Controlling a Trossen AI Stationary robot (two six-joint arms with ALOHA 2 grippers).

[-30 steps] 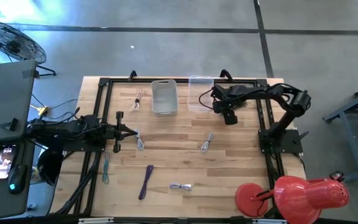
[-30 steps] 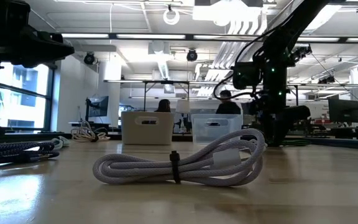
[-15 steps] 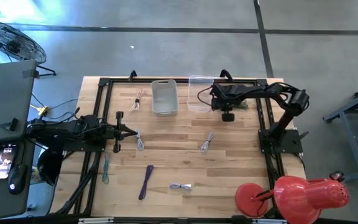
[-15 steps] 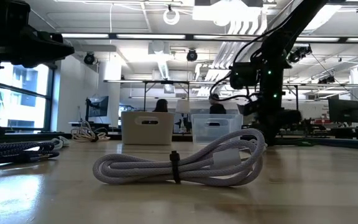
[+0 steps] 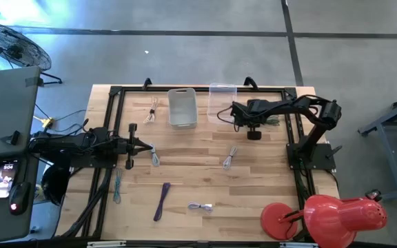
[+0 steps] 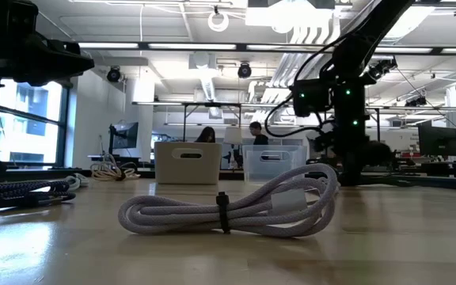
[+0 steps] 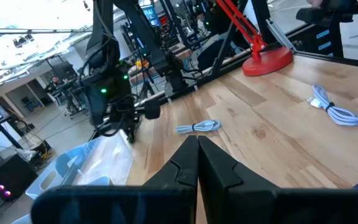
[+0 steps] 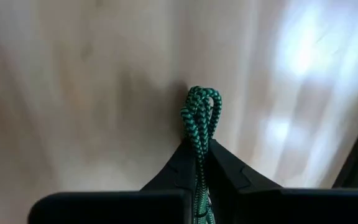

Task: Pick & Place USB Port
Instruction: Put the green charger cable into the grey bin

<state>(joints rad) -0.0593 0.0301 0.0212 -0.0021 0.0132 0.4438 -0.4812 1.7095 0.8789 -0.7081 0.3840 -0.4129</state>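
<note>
A green braided cable point(image 8: 200, 118) is clamped in the right gripper point(image 8: 199, 149) above the far right desk point(image 5: 253, 176), beside the clear plastic bin point(image 5: 222, 93), with placing still judged undone.

Green braided cable point(image 8: 200, 118) loop pinched between right tool point(image 8: 197, 147) tips.
</note>
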